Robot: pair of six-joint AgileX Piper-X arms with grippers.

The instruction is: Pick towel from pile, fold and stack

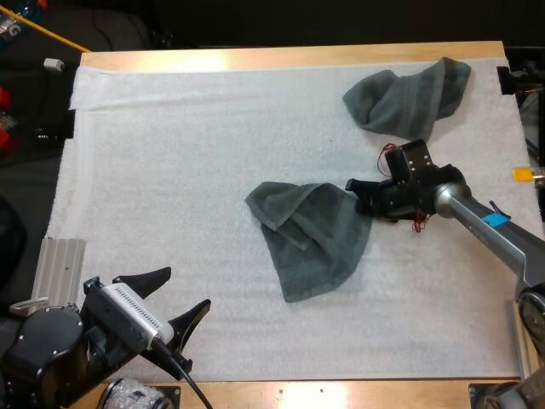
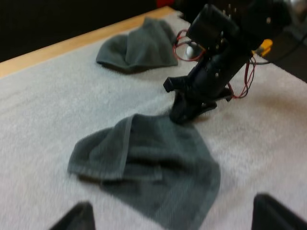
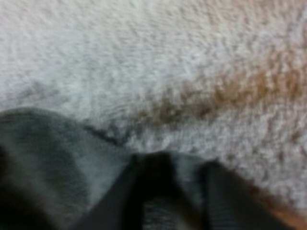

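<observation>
The towel [image 1: 311, 234] lies mid-mat, part doubled over itself. One flap is folded across its far left side, and its longer run slants toward the near edge of the white mat [image 1: 170, 170]. Our right end effector [image 1: 358, 198] sits at the towel's far right corner, and the right wrist view shows its fingers [image 3: 120, 201] clenched on the cloth there. The bulk of the fabric therefore lies to that end effector's left and toward us. Our left end effector [image 1: 180, 294] hangs released near the mat's near left edge, well apart from the towel, so the right arm is plainly the nearer. A second towel [image 1: 409, 98] lies crumpled at the far right of the tabletop [image 1: 298, 56], clear of any leftward pull.
</observation>
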